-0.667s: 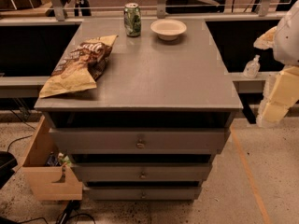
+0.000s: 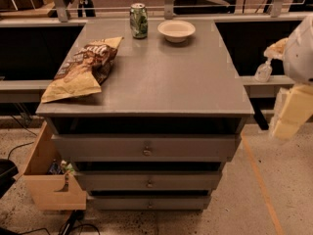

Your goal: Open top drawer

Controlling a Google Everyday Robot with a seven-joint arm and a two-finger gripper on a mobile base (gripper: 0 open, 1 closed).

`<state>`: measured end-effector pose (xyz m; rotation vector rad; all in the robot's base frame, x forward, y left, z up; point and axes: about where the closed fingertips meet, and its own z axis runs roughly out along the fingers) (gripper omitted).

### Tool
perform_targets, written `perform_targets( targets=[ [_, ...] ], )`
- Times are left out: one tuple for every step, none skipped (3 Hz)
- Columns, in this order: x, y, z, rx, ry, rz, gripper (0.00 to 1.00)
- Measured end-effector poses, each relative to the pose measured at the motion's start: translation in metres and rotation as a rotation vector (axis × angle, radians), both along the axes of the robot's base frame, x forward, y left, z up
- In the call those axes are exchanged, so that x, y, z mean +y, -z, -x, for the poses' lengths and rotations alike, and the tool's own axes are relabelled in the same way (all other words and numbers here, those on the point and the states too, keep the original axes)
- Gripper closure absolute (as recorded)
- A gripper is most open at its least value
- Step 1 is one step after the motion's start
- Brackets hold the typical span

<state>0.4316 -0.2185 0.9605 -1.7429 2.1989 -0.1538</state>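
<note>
While the top drawer (image 2: 195,148) sits seemingly shut under the front edge of the counter (image 2: 171,82), knob (image 2: 146,151) untouched, the gripper (image 2: 288,114) hangs beyond the right edge, well apart, fully open; reach, grasp and pull are all left. A chip bag (image 2: 83,67) lies by the left edge, a soda can (image 2: 139,20) and bowl (image 2: 176,31) along the back edge.

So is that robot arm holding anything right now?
Nothing that shows. The gripper hangs in the air beside the cabinet, well away from the top drawer and its knob.
</note>
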Motion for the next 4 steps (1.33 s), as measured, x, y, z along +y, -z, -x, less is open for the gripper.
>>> perform_targets(
  targets=[
    [-0.017, 0.040, 0.019, -0.062, -0.069, 0.063, 0.00],
    [-0.033, 0.091, 0.028, -0.096, -0.149, 0.094, 0.00],
    [-0.034, 0.139, 0.026, -0.136, -0.218, 0.105, 0.00],
    [-0.028, 0.174, 0.017, -0.167, -0.258, 0.102, 0.00]
  ],
)
